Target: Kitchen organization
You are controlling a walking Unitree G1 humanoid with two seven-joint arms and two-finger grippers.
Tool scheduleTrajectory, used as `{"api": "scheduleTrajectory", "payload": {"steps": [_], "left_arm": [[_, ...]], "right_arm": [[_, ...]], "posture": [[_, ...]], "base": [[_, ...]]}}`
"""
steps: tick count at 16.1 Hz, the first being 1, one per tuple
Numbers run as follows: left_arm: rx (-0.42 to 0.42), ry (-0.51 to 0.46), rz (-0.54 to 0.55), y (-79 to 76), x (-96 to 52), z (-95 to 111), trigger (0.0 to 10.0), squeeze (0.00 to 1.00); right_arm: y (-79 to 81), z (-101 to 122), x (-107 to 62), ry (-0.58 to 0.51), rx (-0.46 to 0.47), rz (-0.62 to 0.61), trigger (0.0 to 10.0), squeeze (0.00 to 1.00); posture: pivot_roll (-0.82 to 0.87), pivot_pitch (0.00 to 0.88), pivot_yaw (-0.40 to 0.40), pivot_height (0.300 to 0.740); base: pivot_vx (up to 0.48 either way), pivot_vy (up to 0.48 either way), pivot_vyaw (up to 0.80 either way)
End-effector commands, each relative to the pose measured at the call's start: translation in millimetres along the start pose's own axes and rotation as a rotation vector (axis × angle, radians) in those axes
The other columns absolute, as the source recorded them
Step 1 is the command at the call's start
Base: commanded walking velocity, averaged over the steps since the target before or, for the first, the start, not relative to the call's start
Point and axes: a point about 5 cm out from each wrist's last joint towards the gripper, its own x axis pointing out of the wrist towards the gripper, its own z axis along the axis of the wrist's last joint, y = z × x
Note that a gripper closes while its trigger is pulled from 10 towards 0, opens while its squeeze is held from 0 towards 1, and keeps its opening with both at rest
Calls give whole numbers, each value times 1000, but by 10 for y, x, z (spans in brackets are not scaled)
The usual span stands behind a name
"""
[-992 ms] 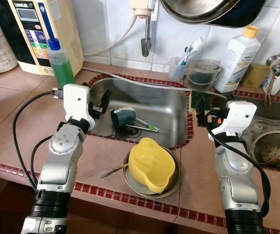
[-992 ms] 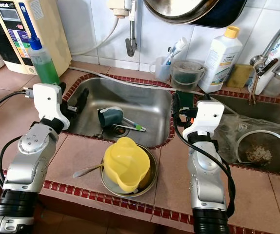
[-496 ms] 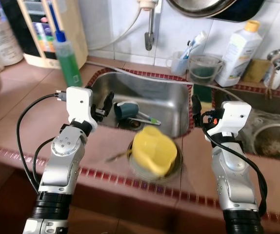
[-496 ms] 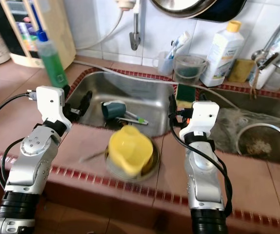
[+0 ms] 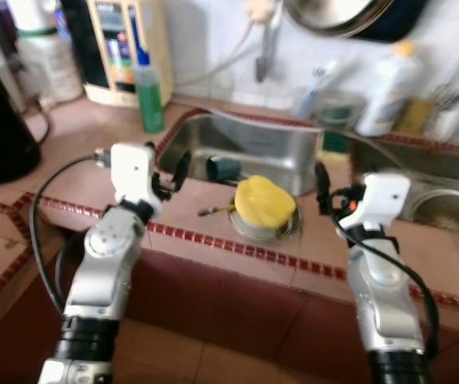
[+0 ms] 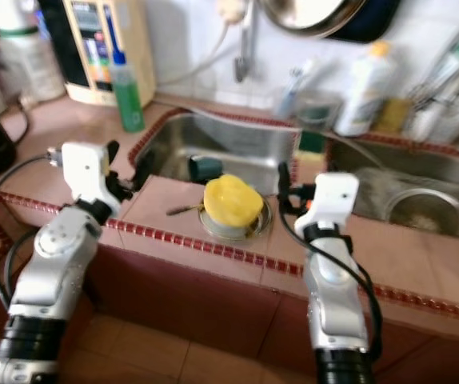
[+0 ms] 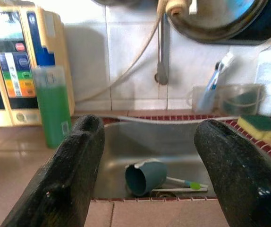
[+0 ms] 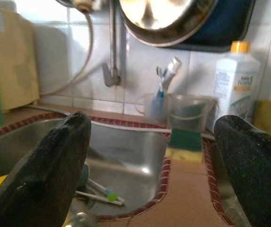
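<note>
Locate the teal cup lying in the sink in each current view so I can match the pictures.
Left eye view: teal cup in the sink, just behind the yellow bowl.
Right eye view: same place, left of the bowl.
Left wrist view: on its side, between the two black fingers.
Right wrist view: I cannot make it out.
Shared landmark: the green and yellow sponge on the divider between the basins.

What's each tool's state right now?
Left tool: open, holding nothing, over the counter beside the sink.
Right tool: open, holding nothing, over the counter near the sponge.
</note>
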Motion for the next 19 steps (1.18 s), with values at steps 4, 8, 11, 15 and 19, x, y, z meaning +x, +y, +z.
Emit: {"api": "scheduleTrajectory", "payload": {"steps": [4, 8, 11, 15, 19], "left_arm": [[66, 31, -160, -131, -28, 15, 10000, 0], [165, 66, -275, -252, -68, 44, 10000, 0], [160, 93, -303, -338, -55, 69, 10000, 0], [159, 107, -357, -426, -79, 94, 10000, 0], [196, 184, -517, -548, -200, 69, 10000, 0]], "right_arm": [[11, 28, 34, -6, -27, 18, 10000, 0], [-39, 26, 61, 17, -15, 45, 10000, 0], [-224, 13, 62, 43, -49, 35, 10000, 0], [-389, 26, 76, 68, -36, 43, 10000, 0], [-738, 84, 88, 116, -13, 82, 10000, 0]], "posture": [[-63, 0, 5, 740], [-65, 0, 8, 740], [-68, 0, 6, 740], [-72, 0, 4, 740], [-72, 3, 5, 740]], "base": [[0, 0, 0], [0, 0, 0], [0, 0, 0], [0, 0, 0], [0, 0, 0]]}}
